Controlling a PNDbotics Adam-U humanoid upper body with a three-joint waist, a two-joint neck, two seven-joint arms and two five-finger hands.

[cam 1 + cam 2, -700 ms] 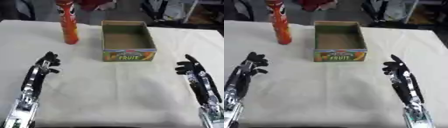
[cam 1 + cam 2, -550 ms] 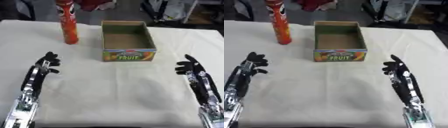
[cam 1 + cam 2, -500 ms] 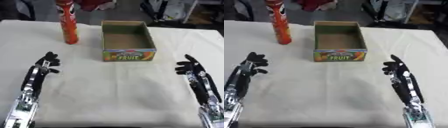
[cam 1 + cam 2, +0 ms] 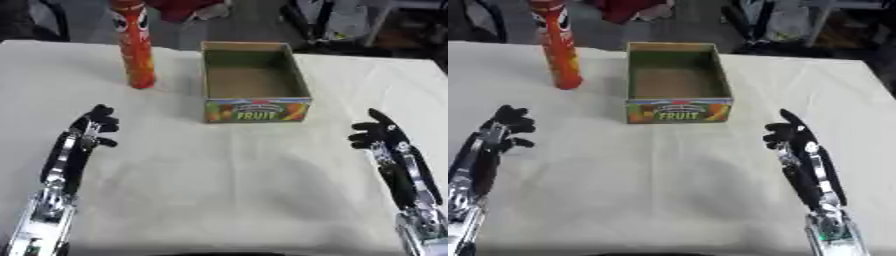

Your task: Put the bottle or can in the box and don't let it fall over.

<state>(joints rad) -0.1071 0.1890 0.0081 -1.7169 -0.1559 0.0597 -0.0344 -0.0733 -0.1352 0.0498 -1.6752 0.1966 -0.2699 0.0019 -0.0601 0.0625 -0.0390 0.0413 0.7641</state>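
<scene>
Left eye view crops the can top; both hands seemingly relaxed, empty.

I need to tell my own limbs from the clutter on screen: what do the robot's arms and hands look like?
Both arms are slim, silver metal at the forearm, with black panels running up toward the wrist. The left hand and right hand are black, with thin jointed fingers. No sleeves, and I cannot make out loose cables, but there is a round white mark on the back of the right hand.

White-clothed table, dark cluttered bkgd behind.
</scene>
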